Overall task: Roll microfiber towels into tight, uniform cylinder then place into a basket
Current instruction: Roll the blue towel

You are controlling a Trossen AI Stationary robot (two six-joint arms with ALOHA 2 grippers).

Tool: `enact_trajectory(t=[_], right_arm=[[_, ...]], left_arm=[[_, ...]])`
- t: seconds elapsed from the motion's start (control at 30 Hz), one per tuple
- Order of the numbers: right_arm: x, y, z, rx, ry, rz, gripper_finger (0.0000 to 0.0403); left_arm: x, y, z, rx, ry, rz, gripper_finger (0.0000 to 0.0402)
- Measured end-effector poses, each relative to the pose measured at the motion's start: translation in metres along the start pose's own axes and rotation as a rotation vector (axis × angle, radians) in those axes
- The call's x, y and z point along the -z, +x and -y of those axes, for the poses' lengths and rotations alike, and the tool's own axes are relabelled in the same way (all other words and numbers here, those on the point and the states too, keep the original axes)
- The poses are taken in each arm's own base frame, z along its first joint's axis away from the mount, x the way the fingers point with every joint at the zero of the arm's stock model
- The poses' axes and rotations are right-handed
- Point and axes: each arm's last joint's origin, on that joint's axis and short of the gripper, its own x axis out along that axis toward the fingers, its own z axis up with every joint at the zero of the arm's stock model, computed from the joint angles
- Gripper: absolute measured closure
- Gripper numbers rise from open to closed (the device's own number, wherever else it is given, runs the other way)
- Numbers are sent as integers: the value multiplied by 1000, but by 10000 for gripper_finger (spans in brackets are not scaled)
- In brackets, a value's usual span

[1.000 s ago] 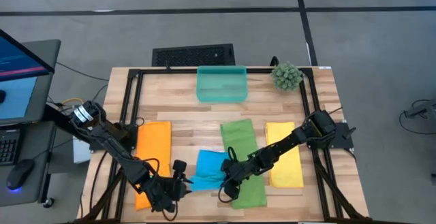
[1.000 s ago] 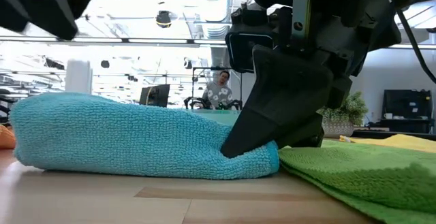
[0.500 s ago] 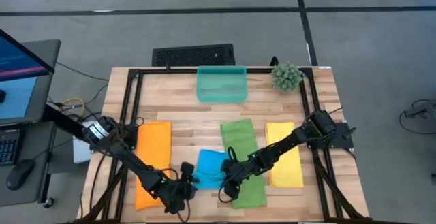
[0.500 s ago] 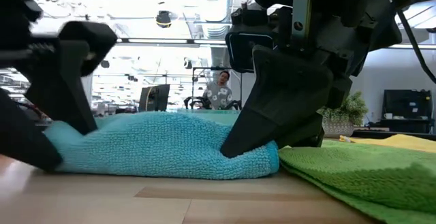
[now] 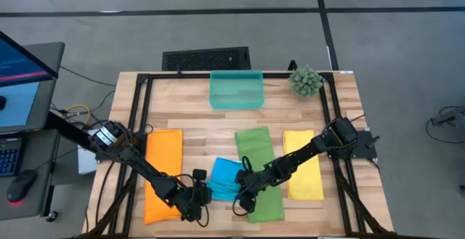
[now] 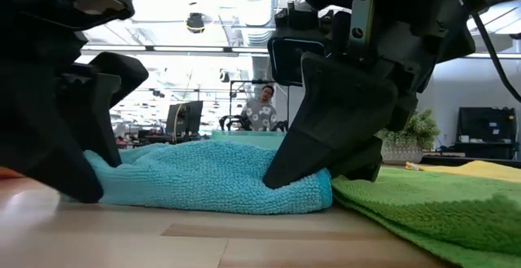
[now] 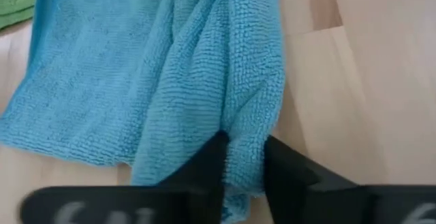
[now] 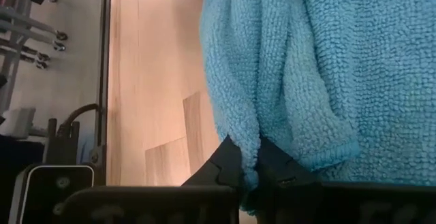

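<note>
Left gripper [image 5: 203, 194]: pinched narrow on a fold at one end of the blue towel [image 5: 227, 180], cloth squeezed between its fingers [image 7: 212, 161].
Right gripper [image 5: 242, 188]: clamped on the fold at the towel's opposite end, fingers [image 8: 231, 161] nearly together.
Blue towel: bunched between the two claws, partly folded, not yet a cylinder.
Doing it well: I'd say both claws must turn together and keep the cloth taut, or the roll goes loose and lopsided.
Basket [image 5: 236, 90]: well beyond both claws, at the table's far edge.
Green towel [image 5: 261, 171]: flat under the right arm, just beside its claw.
</note>
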Motion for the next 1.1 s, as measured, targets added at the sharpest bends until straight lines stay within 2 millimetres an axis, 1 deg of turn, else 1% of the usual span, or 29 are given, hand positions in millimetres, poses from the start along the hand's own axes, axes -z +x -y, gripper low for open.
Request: enact_trajectory(t=[0.1,0.2,0.27,0.4,0.53,0.63,0.77,0.93,1.1], right_arm=[[0,0,0,-2,-22,0,376],[0,0,-2,-12,-53,6,380],[0,0,-4,-33,-85,21,372],[2,1,-10,-56,-157,34,323],[6,1,-14,-67,-184,27,259],[7,1,-15,-76,-191,20,213],[8,1,-16,-95,-248,7,177],[11,1,-25,-134,-389,38,170],[9,-10,-39,-160,-512,80,183]], left_arm=[[0,0,0,-5,1,-2,387],[0,1,-2,10,-35,-12,390],[-2,1,-4,48,-77,-33,389],[-9,-4,-10,138,-161,-61,397],[-15,-11,-18,279,-233,-120,395],[-19,-12,-23,368,-295,-168,395],[-21,-10,-29,438,-366,-223,397],[-24,-7,-35,484,-463,-275,395],[-25,-5,-39,509,-530,-306,394]])
